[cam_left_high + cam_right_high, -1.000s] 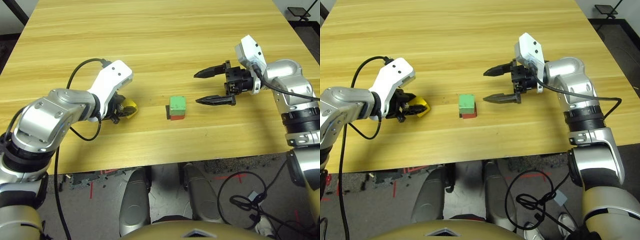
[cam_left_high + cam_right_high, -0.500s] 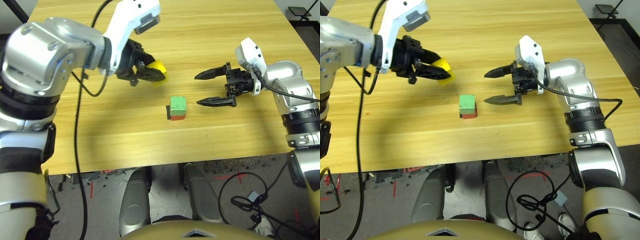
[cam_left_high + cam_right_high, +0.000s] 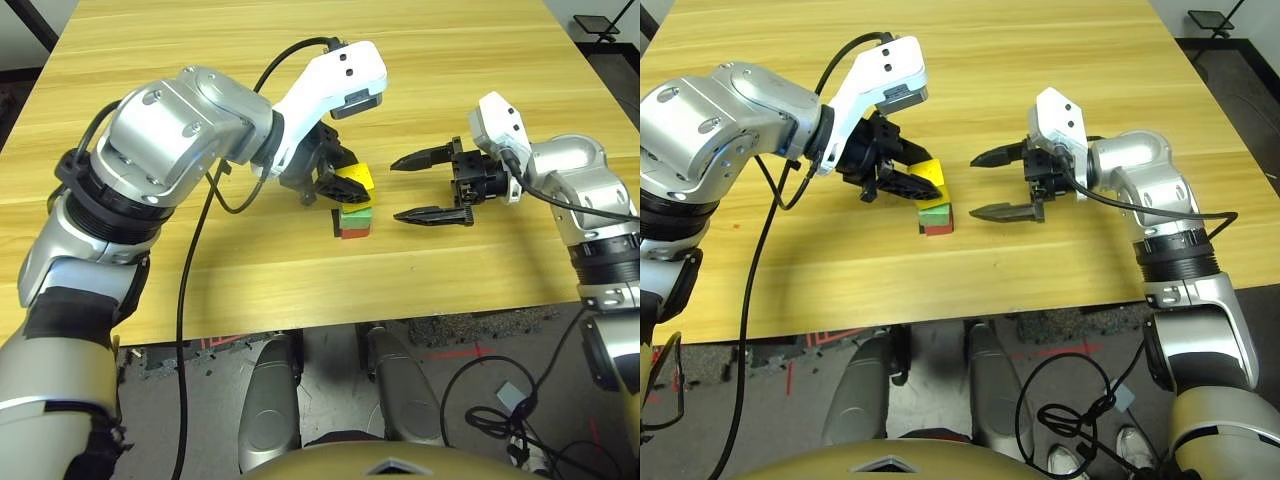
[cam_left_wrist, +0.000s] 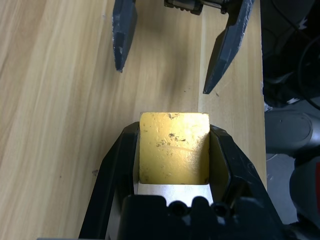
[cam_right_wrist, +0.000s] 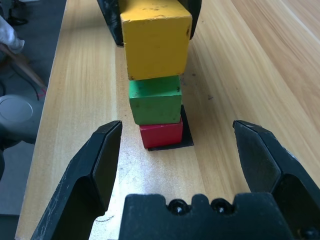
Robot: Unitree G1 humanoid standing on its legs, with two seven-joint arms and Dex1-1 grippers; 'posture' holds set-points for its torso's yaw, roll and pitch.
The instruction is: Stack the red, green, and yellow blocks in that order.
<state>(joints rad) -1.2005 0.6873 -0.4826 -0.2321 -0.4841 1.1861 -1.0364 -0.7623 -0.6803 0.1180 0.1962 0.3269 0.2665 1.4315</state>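
1. Yellow block: gripped between the fingers of the left gripper, directly above the green block, which sits on the red block.
2. Right gripper: held wide open beside the stack, nothing gripped.
3. Risk: an off-centre release could topple the stack.
4. Contact between the yellow and green blocks cannot be made out.

Bright, even overhead light; soft shadows fall under the arms onto the table; close wrist views blur slightly.
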